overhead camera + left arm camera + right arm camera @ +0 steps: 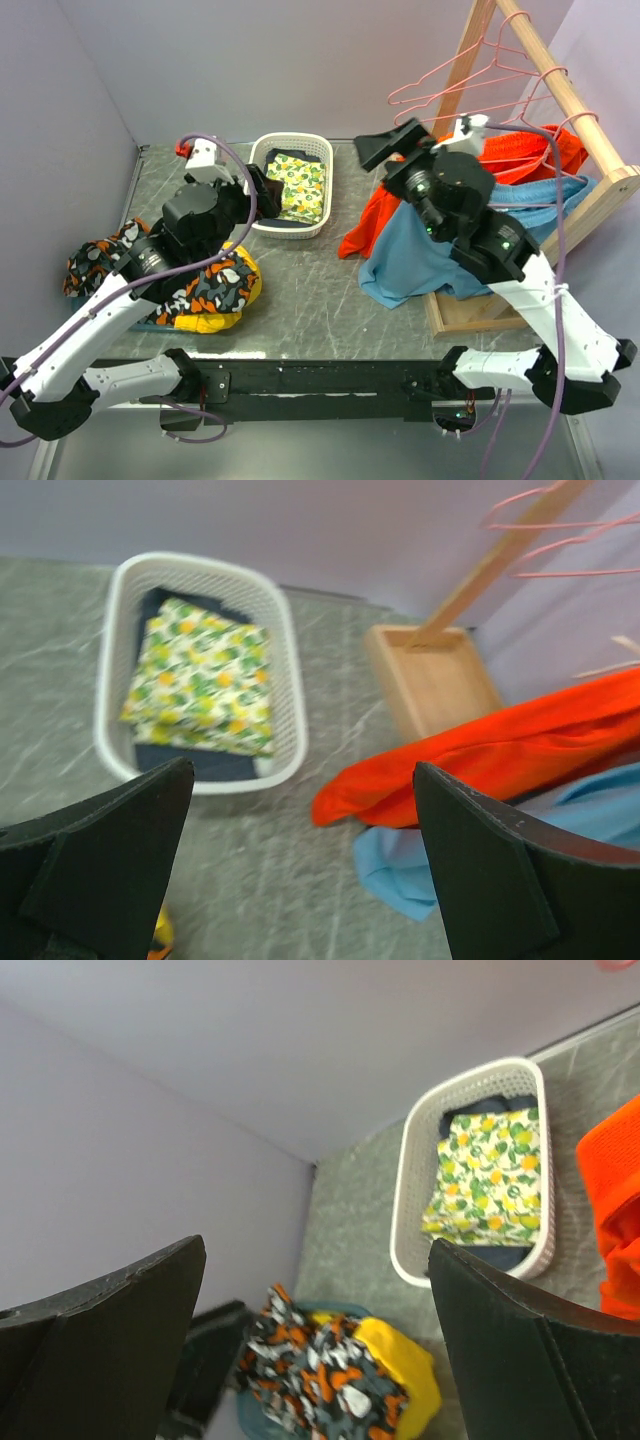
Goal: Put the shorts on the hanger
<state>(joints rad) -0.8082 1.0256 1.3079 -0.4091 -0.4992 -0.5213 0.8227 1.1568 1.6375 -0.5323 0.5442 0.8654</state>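
Logging progress: all but done. Rack carries the shorts hanging from a hanger on its rail, above the blue shorts. Other hangers hang bare on the top rail. Left gripper and right gripper gape, empty. We judge that pickup and hanging are both done.
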